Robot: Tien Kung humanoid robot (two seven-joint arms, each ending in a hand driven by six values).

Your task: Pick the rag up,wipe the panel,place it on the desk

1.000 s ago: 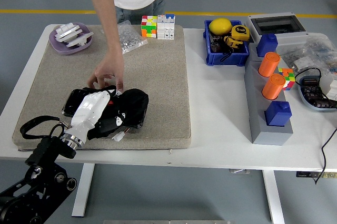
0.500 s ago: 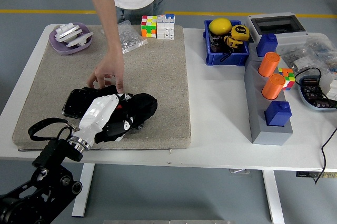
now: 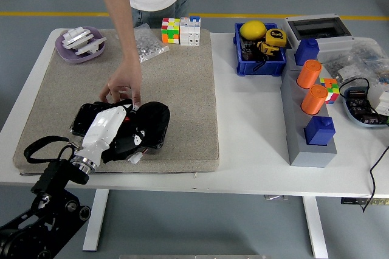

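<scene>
Now, left hand [image 3: 112, 130]: your fingers are curled down on the black rag [image 3: 146, 126], pressed onto the dark panel [image 3: 85, 119] on the mat [image 3: 182, 95].
Risk: the panel may slide; a person's hand [image 3: 123, 86] steadies its far edge, close to yours.
Hidden: rag covers most of the panel.
Right hand: out of view.
</scene>
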